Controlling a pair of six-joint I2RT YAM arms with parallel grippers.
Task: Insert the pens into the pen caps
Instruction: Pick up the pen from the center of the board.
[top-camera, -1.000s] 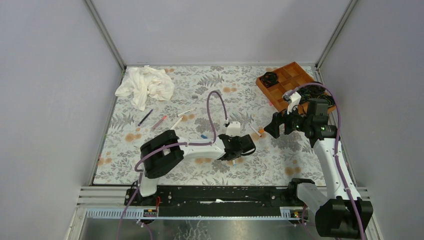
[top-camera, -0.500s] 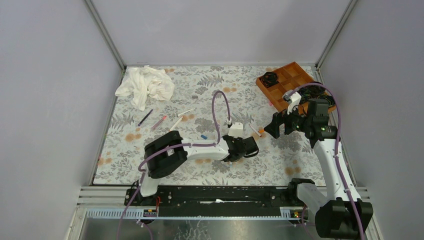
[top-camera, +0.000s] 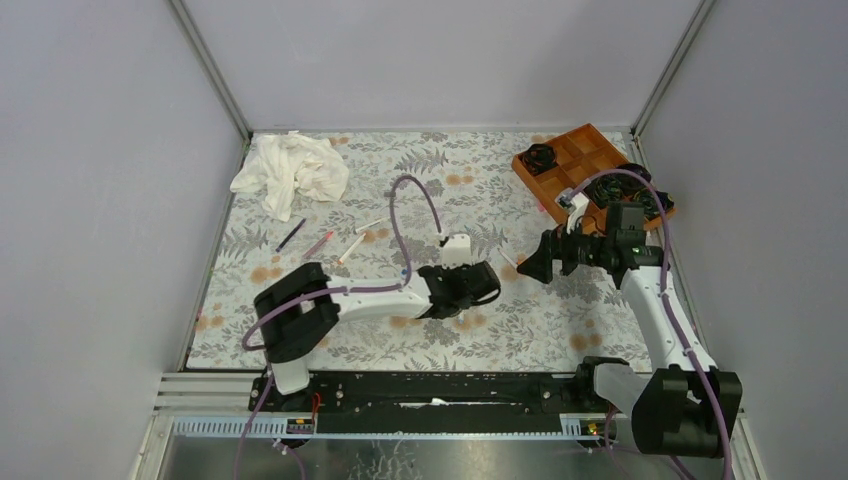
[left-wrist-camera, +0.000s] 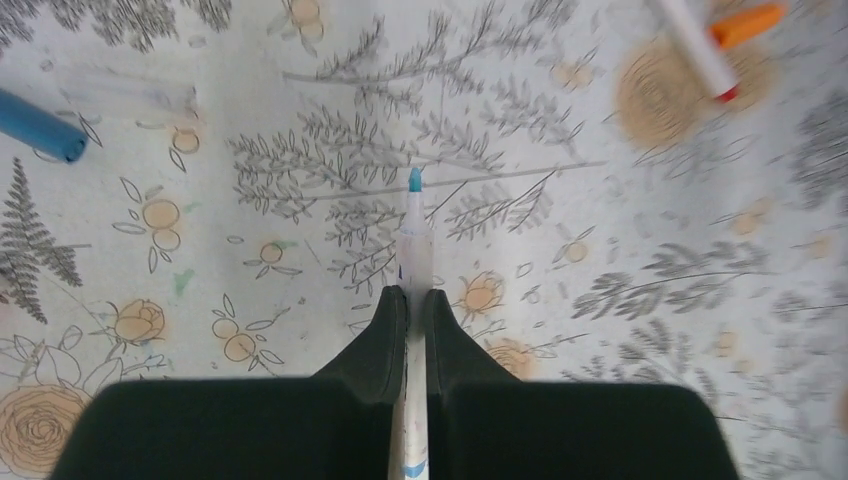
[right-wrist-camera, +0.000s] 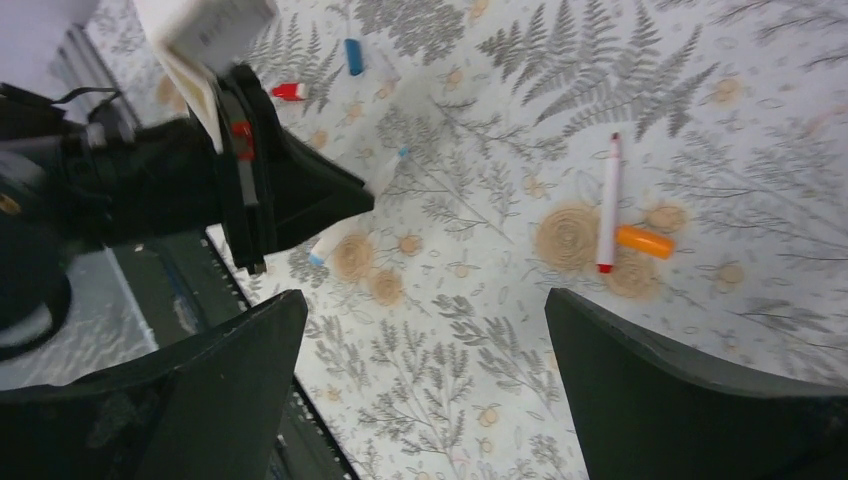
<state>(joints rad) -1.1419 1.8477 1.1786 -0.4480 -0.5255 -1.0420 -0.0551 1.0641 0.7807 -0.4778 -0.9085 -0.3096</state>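
Now left hand (left-wrist-camera: 415, 298) clamps blue-tipped pen (left-wrist-camera: 414, 240); right hand (right-wrist-camera: 425, 305) wide; white label (right-wrist-camera: 213, 32) print unreadable.

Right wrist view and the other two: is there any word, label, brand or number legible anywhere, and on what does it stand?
No text can be read in any view.
White label on the left arm's wrist block: dark print, too small and blurred to read.
Blue-tipped pen in the left gripper: blue marks near the barrel's end, not legible.
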